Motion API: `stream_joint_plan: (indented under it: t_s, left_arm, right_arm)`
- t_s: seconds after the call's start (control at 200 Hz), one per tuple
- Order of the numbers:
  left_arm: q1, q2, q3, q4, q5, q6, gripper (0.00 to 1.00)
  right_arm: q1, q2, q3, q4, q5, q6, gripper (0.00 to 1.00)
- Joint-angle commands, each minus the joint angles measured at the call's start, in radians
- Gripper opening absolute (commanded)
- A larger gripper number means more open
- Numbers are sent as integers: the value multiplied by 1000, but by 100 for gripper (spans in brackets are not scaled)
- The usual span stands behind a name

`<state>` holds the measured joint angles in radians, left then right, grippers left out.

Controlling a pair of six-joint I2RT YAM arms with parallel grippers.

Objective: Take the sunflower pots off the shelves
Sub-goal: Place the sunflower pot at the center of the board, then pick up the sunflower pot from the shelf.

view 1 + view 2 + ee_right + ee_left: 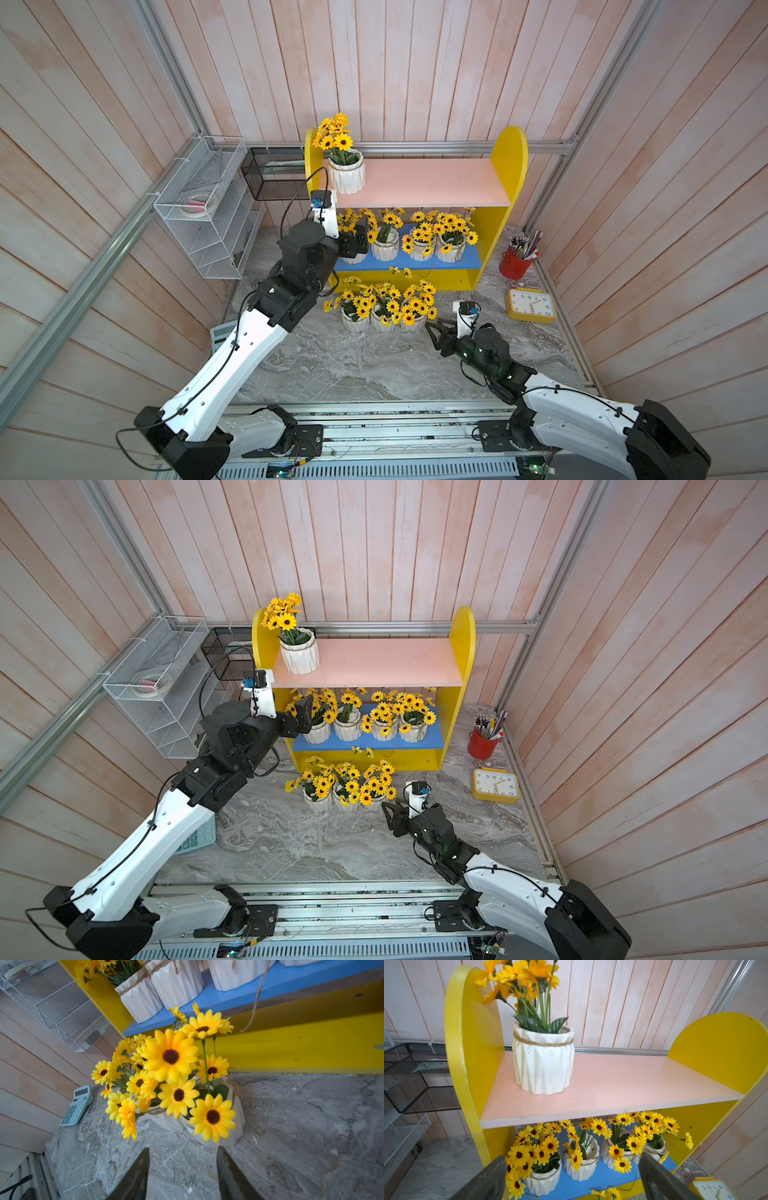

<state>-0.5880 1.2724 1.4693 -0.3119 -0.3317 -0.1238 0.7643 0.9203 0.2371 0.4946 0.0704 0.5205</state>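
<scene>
While the left fingers (492, 1180) gaped empty near the blue board (602, 1181) at its left edge, we saw the right fingers (133, 1178) released, bare table (291, 1126) between them and three pots (376, 325).

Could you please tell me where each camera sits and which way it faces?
Top views: side by side, high above the robot's base, looking down at the shelves and table; both arms show.
Left wrist: on the left arm, facing the pot on the pink board; the left gripper shows, open.
Right wrist: on the right arm, low, facing the pots on the table; the right gripper shows, open.
Shared: both wrist views catch the pots on the blue board.
</scene>
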Motion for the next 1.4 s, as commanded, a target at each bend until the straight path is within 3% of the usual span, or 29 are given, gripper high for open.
stream_joint_plan:
  t_s: [0.0, 0.065, 0.375, 0.835, 1.395]
  left_arm:
    - [-6, 79, 86, -161, -125, 42, 100]
    - [-6, 114, 141, -168, -140, 84, 100]
    - [0, 250, 381, -252, -125, 130, 100]
    - [115, 307, 444, -193, 82, 104, 100]
    - [184, 382, 475, -113, 186, 85, 100]
  right_arm:
    - [1, -71, 5, -138, 45, -50, 66]
    - [1, -101, 7, -149, 58, -66, 73]
    - [0, -173, 21, -180, 36, -114, 83]
    - [0, -316, 30, -271, 55, -166, 98]
    - [0, -342, 25, -258, 66, -176, 98]
